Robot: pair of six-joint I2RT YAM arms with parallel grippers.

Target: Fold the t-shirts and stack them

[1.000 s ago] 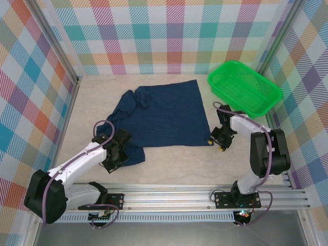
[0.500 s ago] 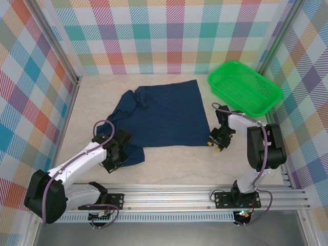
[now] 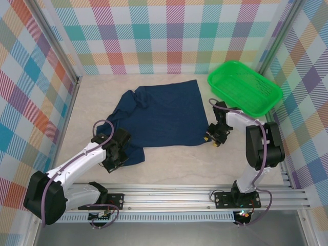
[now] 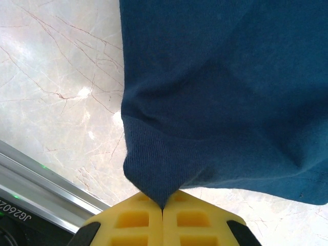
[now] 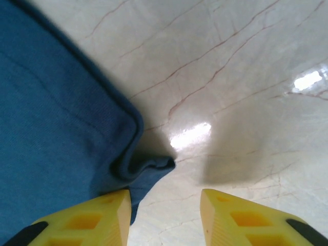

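Navy t-shirt (image 3: pixel 164 115) lies mostly flat on the marble worktop (image 3: pixel 174 164). So the left tool (image 4: pixel 163 205) is pressed together, pinching a hemmed corner right at its tips, cloth bunched up just past it. Meanwhile the right tool (image 5: pixel 164 195) is spread, the shirt's other near corner curled over just ahead of its tips, nearer one finger. Green basket (image 3: pixel 245 88) sits beyond the right tool, apart from the cloth

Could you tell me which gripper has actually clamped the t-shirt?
The left gripper, shut on a corner of the navy t-shirt; the right gripper stands open.
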